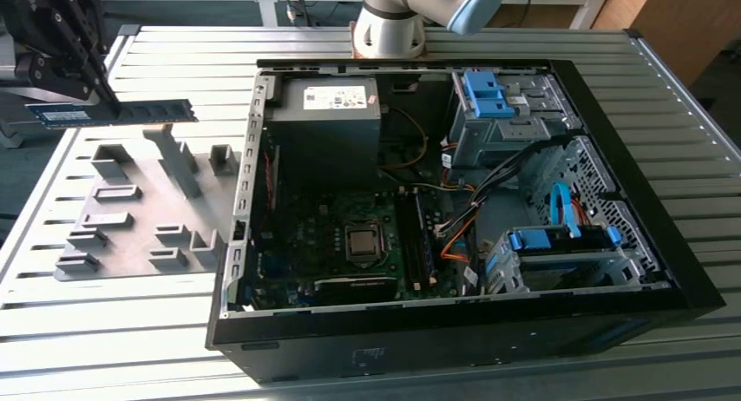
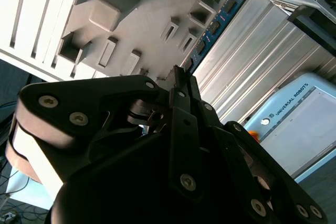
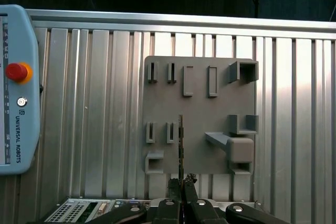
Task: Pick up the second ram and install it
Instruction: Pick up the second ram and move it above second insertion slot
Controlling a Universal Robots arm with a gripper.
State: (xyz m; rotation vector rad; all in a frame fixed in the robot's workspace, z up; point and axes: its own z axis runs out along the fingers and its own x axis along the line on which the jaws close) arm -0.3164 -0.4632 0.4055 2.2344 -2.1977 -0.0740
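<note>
**Second ram is up in the gripper, hanging over the holder tray**

So here's where we're at. The gripper (image 1: 102, 104) is pinched shut on the second ram (image 1: 151, 113). It has the stick clamped near the middle, so about as much of the board pokes out toward the exterior view's left as toward its right. The stick is in the air, level along its length and standing on edge. It's clear of the grey holder tray (image 1: 151, 214) and sits over the tray's far end.

In the first wrist view we're looking straight down the fingers (image 3: 190, 179), and the ram is just a thin edge-on line over the tray.

The arm's base (image 1: 388, 28) sits at the far side of the slatted aluminium table (image 1: 116, 331), behind the open PC case (image 1: 463, 349). The wrist comes in at the far left corner with the gripper pointing down at the tray, tipped a little.

The case lies on its side just right of the tray with the motherboard (image 1: 347, 245) exposed, and the ram is well apart from it. A teach pendant (image 3: 16, 87) sits off to one side of the tray.
</note>
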